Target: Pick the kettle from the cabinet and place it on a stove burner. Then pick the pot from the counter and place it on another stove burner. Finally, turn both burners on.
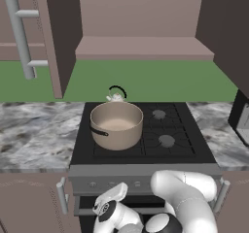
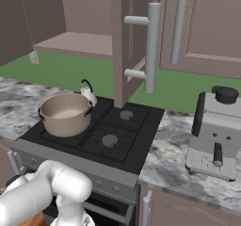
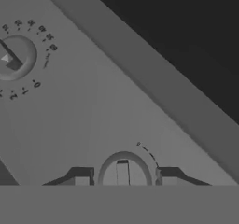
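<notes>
So left to right: counter (image 1: 34,130), then the pot (image 1: 116,124) sitting on the front-left burner of the stove (image 1: 185,152), with the kettle (image 1: 116,96) just behind it on the back-left one. Cabinet (image 1: 141,46) above hangs open. Down at the front panel the fingers (image 3: 125,181) sit either side of a knob (image 3: 123,171), half open around it, can't tell if they're touching

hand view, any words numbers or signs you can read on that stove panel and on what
Upper-left knob: a ring of small marks around it, shaped like numbers, 0, 1 and 2 among them.
Knob between the tool tips: a short arc of dashes beside it, no digits legible.
Stove front panel: no words or brand visible.
</notes>
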You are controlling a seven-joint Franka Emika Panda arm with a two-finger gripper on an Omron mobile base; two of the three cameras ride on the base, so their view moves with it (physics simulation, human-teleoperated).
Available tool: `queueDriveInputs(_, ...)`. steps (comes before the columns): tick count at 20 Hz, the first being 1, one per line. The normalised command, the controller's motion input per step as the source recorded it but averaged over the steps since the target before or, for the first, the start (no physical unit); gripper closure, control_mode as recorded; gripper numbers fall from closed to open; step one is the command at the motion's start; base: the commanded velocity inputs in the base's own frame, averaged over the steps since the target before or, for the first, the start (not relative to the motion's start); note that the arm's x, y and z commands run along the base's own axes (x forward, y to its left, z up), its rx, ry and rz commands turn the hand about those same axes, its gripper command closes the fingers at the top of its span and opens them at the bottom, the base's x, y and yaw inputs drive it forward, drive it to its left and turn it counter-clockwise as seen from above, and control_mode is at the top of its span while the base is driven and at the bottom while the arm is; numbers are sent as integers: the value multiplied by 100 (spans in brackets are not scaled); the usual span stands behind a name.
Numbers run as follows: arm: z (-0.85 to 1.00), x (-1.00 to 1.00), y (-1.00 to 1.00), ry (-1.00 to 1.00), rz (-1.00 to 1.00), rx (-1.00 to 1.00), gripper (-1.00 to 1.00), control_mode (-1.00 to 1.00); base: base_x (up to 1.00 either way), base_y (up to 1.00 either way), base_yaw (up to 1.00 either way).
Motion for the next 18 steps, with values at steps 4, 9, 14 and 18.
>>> queueDriveInputs(4,0,-10,0,2,-5,-17,100,-100,0,0,0)
queueDriveInputs(9,-7,-2,0,4,0,-1,-100,-100,0,0,0)
queueDriveInputs(14,0,-3,0,0,0,1,-100,-100,0,0,0)
queueDriveInputs(18,0,-25,0,0,0,1,-100,-100,0,0,0)
